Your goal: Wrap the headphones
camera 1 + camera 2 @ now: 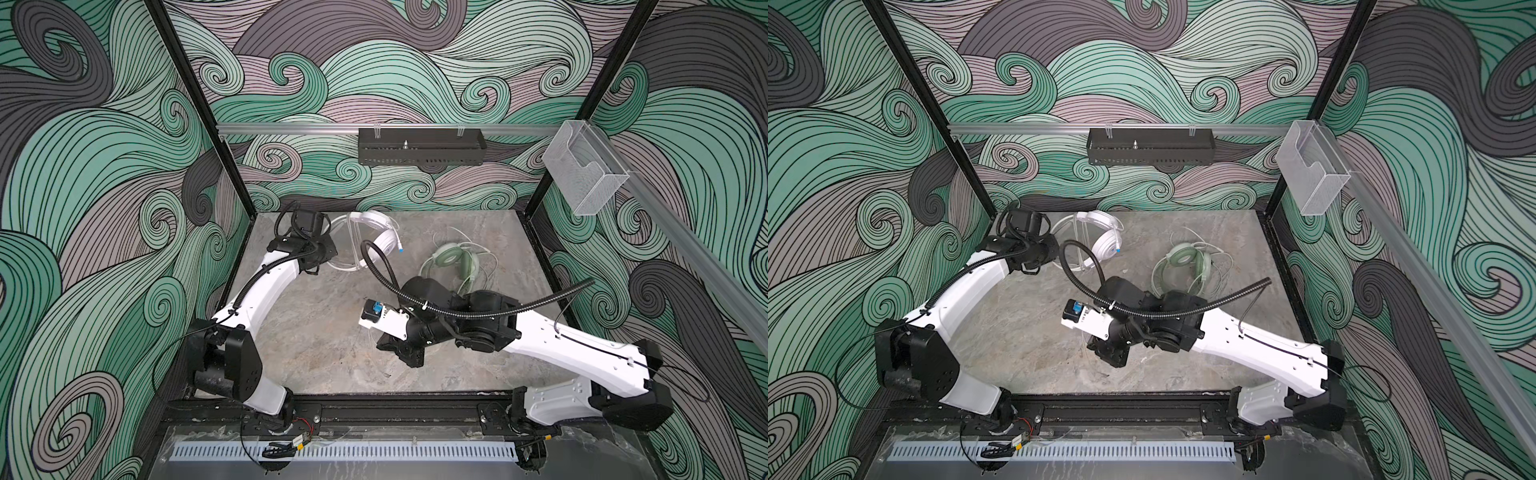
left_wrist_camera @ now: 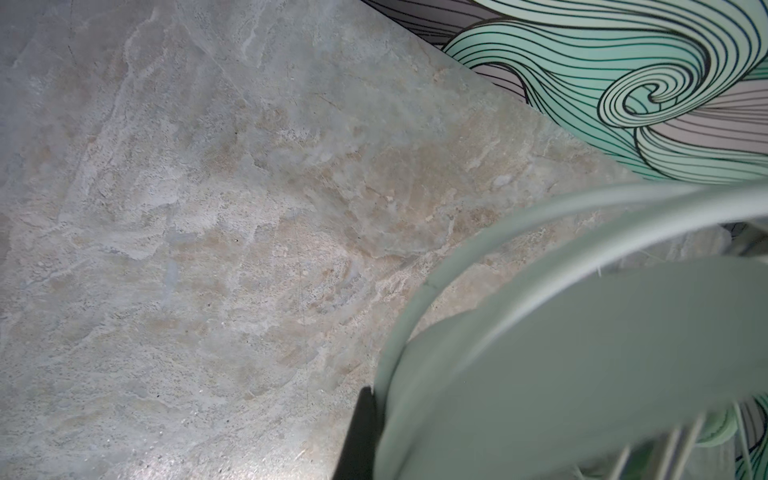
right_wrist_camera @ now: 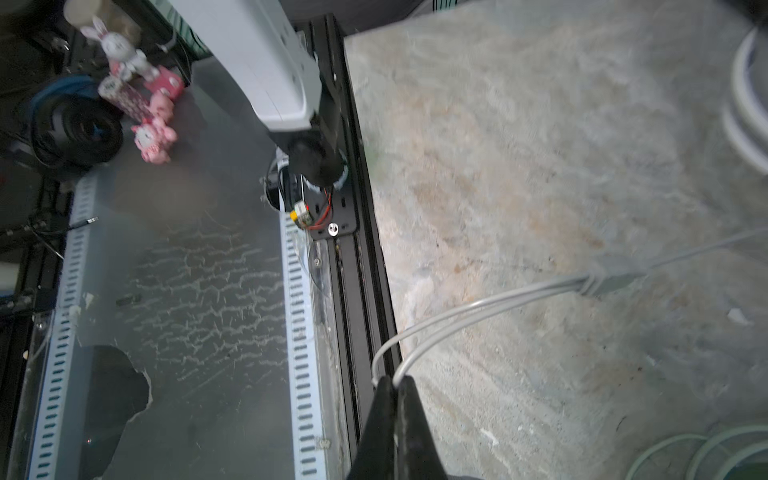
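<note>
The white headphones (image 1: 384,245) (image 1: 1106,245) stand raised at the back left of the stone table. My left gripper (image 1: 328,249) (image 1: 1050,249) is right against them. In the left wrist view they fill the lower corner (image 2: 582,353), with one black finger (image 2: 360,436) pressed to their edge; the other finger is hidden. The mint green headphones (image 1: 449,259) (image 1: 1181,259) lie flat at the back right, their cable loose around them. My right gripper (image 3: 392,380) (image 1: 395,349) is shut on two strands of a thin pale cable (image 3: 478,307) with an inline block (image 3: 615,276). I cannot tell which headset it belongs to.
A black perforated basket (image 1: 419,151) hangs on the back rail and a clear plastic holder (image 1: 582,170) on the right rail. A black rail (image 1: 395,409) and a slotted white duct (image 1: 345,451) run along the front. Pink toy figures (image 3: 153,137) sit beyond the table.
</note>
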Robot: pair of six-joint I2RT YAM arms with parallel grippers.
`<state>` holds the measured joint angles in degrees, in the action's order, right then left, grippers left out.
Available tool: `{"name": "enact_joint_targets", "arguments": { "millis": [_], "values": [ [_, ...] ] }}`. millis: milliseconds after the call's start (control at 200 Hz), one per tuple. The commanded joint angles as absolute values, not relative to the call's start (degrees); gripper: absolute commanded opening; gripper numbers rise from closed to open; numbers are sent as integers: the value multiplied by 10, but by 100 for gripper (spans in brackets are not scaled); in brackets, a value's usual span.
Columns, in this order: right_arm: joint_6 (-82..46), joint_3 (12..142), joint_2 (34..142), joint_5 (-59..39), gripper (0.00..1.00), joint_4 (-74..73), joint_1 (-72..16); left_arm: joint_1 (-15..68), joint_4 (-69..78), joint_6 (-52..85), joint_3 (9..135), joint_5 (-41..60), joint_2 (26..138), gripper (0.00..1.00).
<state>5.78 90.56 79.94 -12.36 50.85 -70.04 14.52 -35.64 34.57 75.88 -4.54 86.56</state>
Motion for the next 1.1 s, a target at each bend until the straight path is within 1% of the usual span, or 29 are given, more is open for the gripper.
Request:
{"name": "enact_joint_targets", "arguments": {
  "millis": [0,165,395,500,685,821,1096],
  "values": [
    [79,990,829,-132,0,572,-703,163,-324,333,754,-85,839,0],
    [101,1137,887,-111,0,649,-672,211,-335,286,733,-94,819,0],
    [113,1227,930,-96,0,723,-589,265,-376,201,705,-82,754,0],
    [128,1238,939,-81,0,751,-572,281,-405,169,701,-64,737,0],
    [148,1208,925,-72,0,754,-546,296,-455,111,708,-10,717,0],
    [172,1198,919,-61,0,760,-526,301,-488,84,706,-2,705,0],
    [193,1235,932,-34,0,764,-507,311,-507,55,691,19,692,0]
  ]
}}
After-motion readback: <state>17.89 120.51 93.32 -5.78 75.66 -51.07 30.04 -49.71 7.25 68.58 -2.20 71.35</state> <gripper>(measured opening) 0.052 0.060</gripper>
